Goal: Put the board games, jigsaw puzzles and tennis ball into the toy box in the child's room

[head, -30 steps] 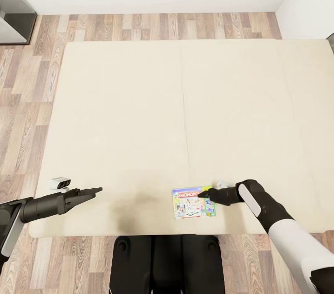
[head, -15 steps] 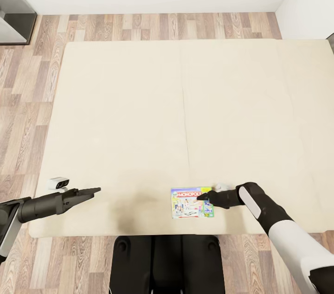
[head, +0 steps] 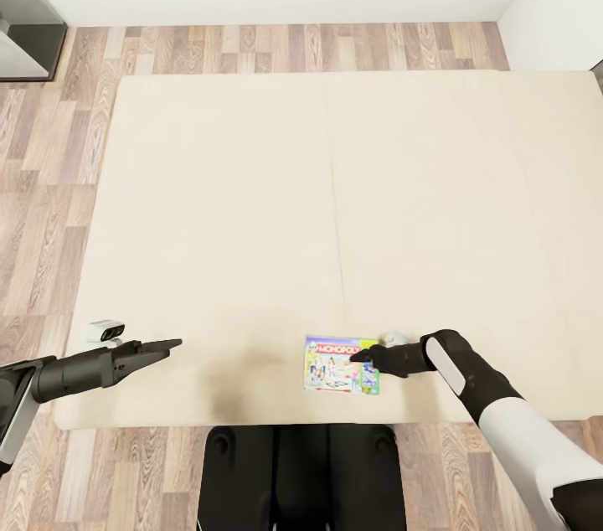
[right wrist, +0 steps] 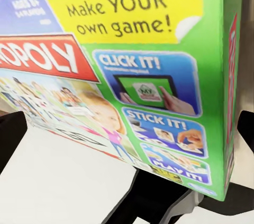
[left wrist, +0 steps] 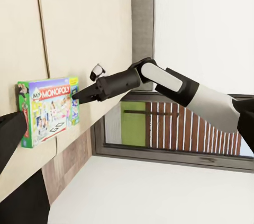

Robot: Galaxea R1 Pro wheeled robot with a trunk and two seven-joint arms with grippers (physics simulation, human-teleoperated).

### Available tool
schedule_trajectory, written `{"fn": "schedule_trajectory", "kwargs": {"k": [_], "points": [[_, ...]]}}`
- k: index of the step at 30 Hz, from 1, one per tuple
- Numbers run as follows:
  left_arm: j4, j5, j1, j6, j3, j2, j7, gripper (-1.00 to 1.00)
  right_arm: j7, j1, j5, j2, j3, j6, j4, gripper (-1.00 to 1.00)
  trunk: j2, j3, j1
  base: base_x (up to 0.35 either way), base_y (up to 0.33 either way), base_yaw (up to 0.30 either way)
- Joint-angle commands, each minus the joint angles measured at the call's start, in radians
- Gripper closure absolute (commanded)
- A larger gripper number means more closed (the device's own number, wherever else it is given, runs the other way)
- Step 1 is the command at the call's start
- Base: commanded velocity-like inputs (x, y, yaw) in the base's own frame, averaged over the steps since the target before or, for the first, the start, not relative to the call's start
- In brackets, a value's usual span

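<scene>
With the bed [head: 251, 204] beneath it, the Monopoly box [head: 339, 364] touches the right pincer [head: 362, 357], grip unclear.

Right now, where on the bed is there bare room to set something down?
Nearly all of the bed is bare, from the Monopoly box back to its far edge by the wall. The near edge is tighter: the right gripper is at the box, and the left gripper hovers over the near-left corner.

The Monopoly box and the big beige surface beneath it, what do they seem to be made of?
The Monopoly box looks like glossy printed cardboard: sharp edges, bright lettering, flat panels. The beige surface looks like soft matte fabric, probably a mattress cover, with a faint seam down its middle. Both are simulator renders, so this is a guess.
</scene>
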Motion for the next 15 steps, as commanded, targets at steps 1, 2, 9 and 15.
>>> {"fn": "schedule_trajectory", "kwargs": {"k": [1, 2, 9, 15], "points": [[0.000, 0.000, 0.000, 0.011, 0.000, 0.000, -0.004, -1.00, 0.008, 0.000, 0.007, 0.000, 0.003, 0.001, -0.001, -1.00, -0.002, -0.001, 0.001, 0.000, 0.032, 0.000], [0.000, 0.000, 0.000, 0.011, 0.000, 0.000, -0.004, -1.00, 0.007, 0.000, 0.007, 0.001, 0.003, 0.001, -0.001, -1.00, -0.002, -0.001, 0.001, 0.000, 0.076, 0.000], [0.000, 0.000, 0.000, 0.011, 0.000, 0.000, -0.004, -1.00, 0.006, 0.000, 0.008, 0.003, 0.003, 0.001, 0.000, -1.00, -0.002, -0.001, 0.001, 0.000, 0.050, 0.000], [0.000, 0.000, 0.000, 0.011, 0.000, 0.000, -0.004, -1.00, 0.007, 0.000, 0.008, 0.004, 0.004, 0.001, 0.000, -1.00, -0.002, -0.001, 0.001, 0.000, 0.002, 0.000]]}}
